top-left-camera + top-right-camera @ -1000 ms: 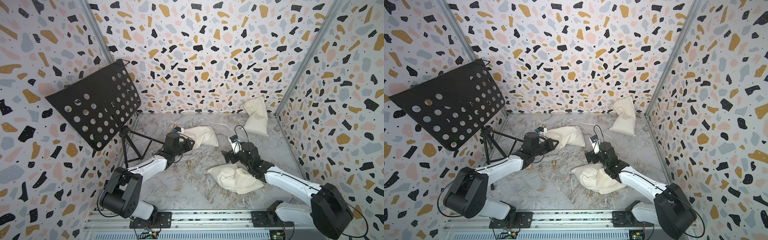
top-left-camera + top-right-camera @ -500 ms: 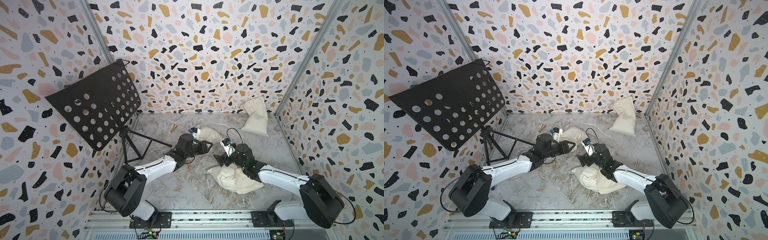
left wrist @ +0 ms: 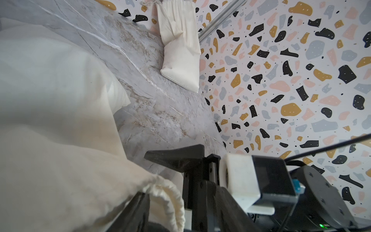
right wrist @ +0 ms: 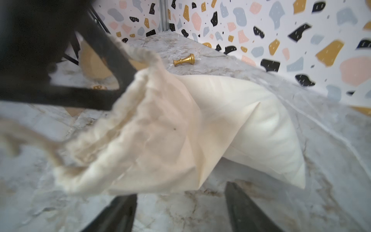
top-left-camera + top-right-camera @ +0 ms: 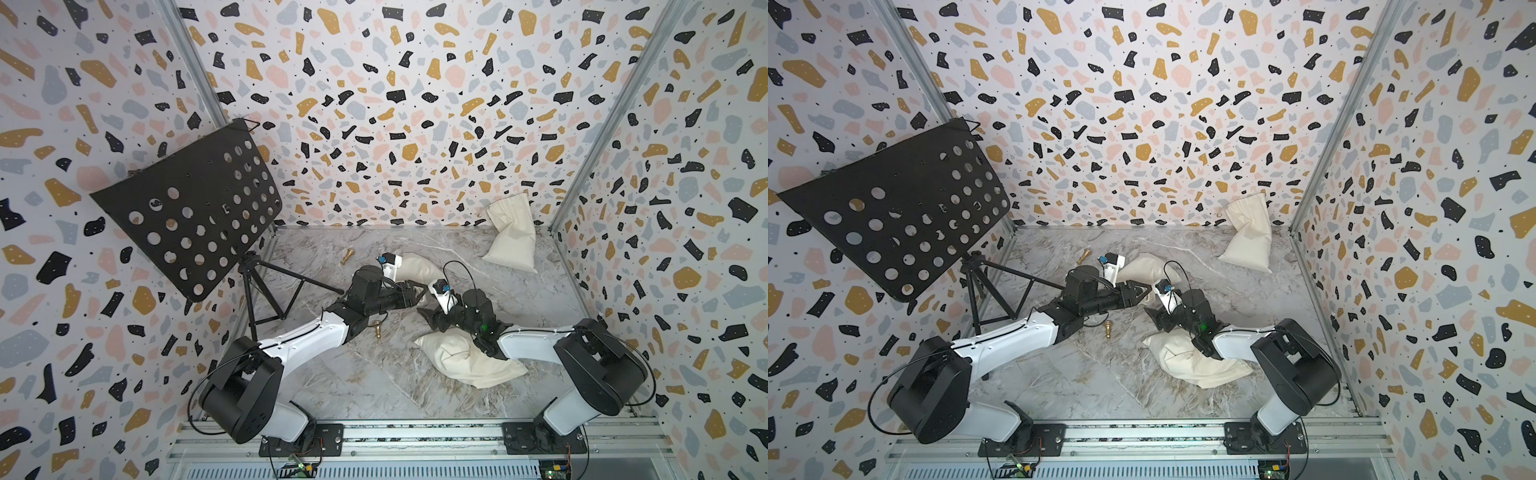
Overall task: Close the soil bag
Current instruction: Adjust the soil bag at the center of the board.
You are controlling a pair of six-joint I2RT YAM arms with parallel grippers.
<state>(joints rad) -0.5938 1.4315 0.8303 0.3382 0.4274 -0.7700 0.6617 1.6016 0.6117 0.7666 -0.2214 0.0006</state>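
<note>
- Music stand (image 5: 187, 216), 9 o'clock: no part in the job.
- Soil bag (image 5: 415, 269), floor centre, neck end held up off the floor. Neck (image 4: 128, 120) is bunched but slack, cord (image 4: 34, 138) trailing loose. Closing looks begun, with the cinching left to do.
- Left gripper (image 5: 419, 291), at the bag's hem: jaws partly open.
- Right gripper (image 5: 428, 318), just beside at 5 o'clock: jaws spread, empty.
- Gold chess piece (image 5: 348, 255), 11 o'clock: lying apart.

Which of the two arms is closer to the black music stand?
Left. The left arm stretches right past the music stand, close by its tripod legs. The right arm is mounted on the opposite side, well apart from the stand.
</note>
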